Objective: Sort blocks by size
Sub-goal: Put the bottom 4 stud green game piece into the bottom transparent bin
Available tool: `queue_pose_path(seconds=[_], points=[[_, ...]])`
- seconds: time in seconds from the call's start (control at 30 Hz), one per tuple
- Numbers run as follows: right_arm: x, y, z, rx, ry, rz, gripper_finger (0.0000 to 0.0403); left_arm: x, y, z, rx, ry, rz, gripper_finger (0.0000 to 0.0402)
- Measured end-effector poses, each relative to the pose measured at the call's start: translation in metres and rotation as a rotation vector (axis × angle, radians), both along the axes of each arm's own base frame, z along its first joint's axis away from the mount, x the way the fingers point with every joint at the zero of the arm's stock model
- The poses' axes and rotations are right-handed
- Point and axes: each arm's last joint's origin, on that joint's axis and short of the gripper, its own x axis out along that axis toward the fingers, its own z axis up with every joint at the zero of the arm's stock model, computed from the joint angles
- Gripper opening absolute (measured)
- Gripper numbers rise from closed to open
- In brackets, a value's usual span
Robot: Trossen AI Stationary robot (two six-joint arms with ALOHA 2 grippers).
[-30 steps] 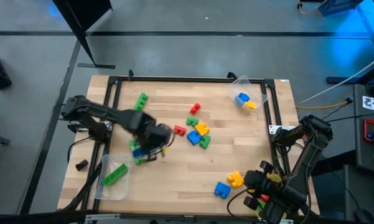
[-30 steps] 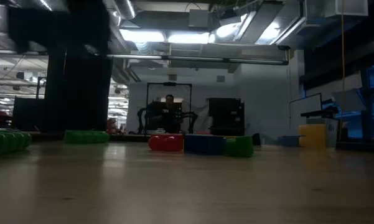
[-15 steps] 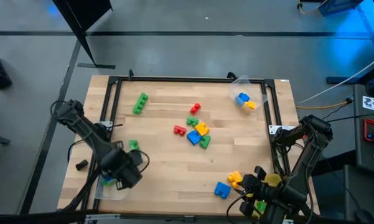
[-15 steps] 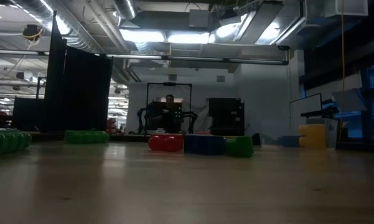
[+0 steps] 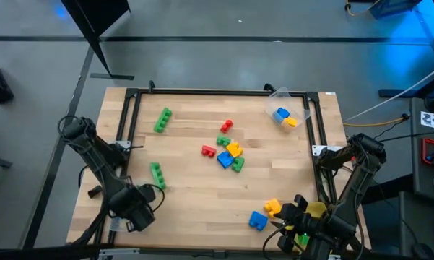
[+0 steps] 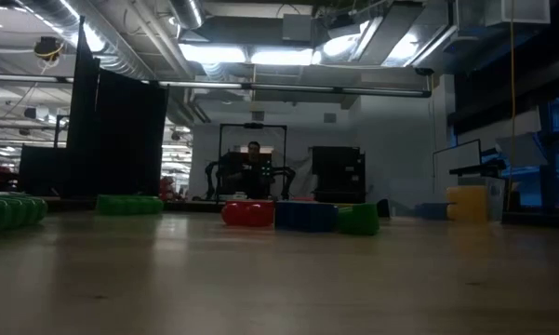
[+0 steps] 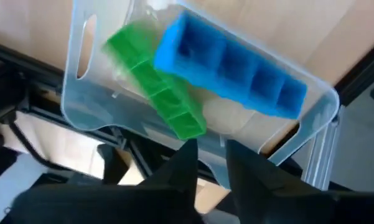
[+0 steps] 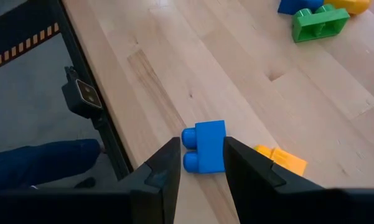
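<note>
Overhead, you had the left tool (image 5: 132, 209) poised above the clear tray (image 7: 81, 99) at the near left corner of the bench (image 5: 195, 188), its fingers (image 7: 187, 165) parted by a narrow gap and gripping nothing. Its wrist view showed a long blue block (image 7: 230, 71) lying tilted across a long green block (image 7: 155, 87) inside that tray, both touching. Your right tool (image 5: 292, 220) hung high at the near right edge of the bench, fingers (image 8: 168, 165) apart and empty, above a small blue block (image 5: 258, 220) that sat beside a yellow-orange block (image 5: 272, 208). Elsewhere, a long green block (image 5: 162, 120) lay toward the far left of the bench and a second green block (image 5: 157, 175) lay nearer you, just beside the left arm. Near the middle stood a loose cluster: a red block (image 5: 226, 126), a small green block (image 5: 223, 141), another red block (image 5: 208, 152), a yellow-orange block (image 5: 235, 150), a blue block (image 5: 224, 160) and a green block (image 5: 237, 165), several of them touching. A second clear tray (image 5: 274, 97) at the far right held a blue block (image 5: 281, 114) and a yellow-orange block (image 5: 291, 122). From bench height, red, blue and green blocks (image 6: 302, 216) stood in a row, with a person (image 6: 253, 163) seated far behind them.
</note>
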Motion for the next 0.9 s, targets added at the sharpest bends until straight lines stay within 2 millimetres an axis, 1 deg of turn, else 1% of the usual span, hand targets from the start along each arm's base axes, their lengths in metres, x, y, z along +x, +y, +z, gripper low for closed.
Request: queue_pose_path(seconds=[0.1, 0.2, 0.3, 0.4, 0.47, 0.67, 0.73, 0.8, 0.9], points=[[0.000, 0.000, 0.000, 0.000, 0.000, 0.000, 0.0122, 0.000, 0.001, -0.001, -0.003, 0.002, -0.021, 0.0095], [0.000, 0.000, 0.000, 0.000, 0.000, 0.000, 0.0122, 0.003, 0.005, 0.000, -0.013, 0.006, -0.018, 0.0107], [0.000, 0.000, 0.000, -0.002, 0.001, 0.001, 0.0122, 0.007, 0.011, 0.003, 0.016, -0.037, -0.002, 0.0107], [0.000, 0.000, 0.000, -0.019, -0.007, 0.011, 0.0122, 0.013, 0.020, 0.005, 0.055, -0.100, -0.037, 0.0101], [0.000, -0.001, 0.000, -0.036, -0.016, 0.022, 0.0122, 0.018, 0.026, 0.006, 0.077, -0.133, -0.107, 0.0097], [0.001, -0.001, 0.001, -0.045, -0.021, 0.025, 0.0122, 0.030, 0.040, 0.006, 0.140, -0.195, -0.494, 0.0095], [0.001, -0.001, 0.001, -0.044, -0.021, 0.025, 0.0122, 0.034, 0.044, 0.006, 0.180, -0.208, -0.585, 0.0099], [0.001, -0.001, 0.001, -0.044, -0.021, 0.025, 0.0122, 0.038, 0.050, 0.005, 0.193, -0.201, -0.624, 0.0108], [0.001, -0.001, 0.001, -0.044, -0.020, 0.025, 0.0122, 0.045, 0.058, 0.002, 0.202, -0.168, -0.617, 0.0127]])
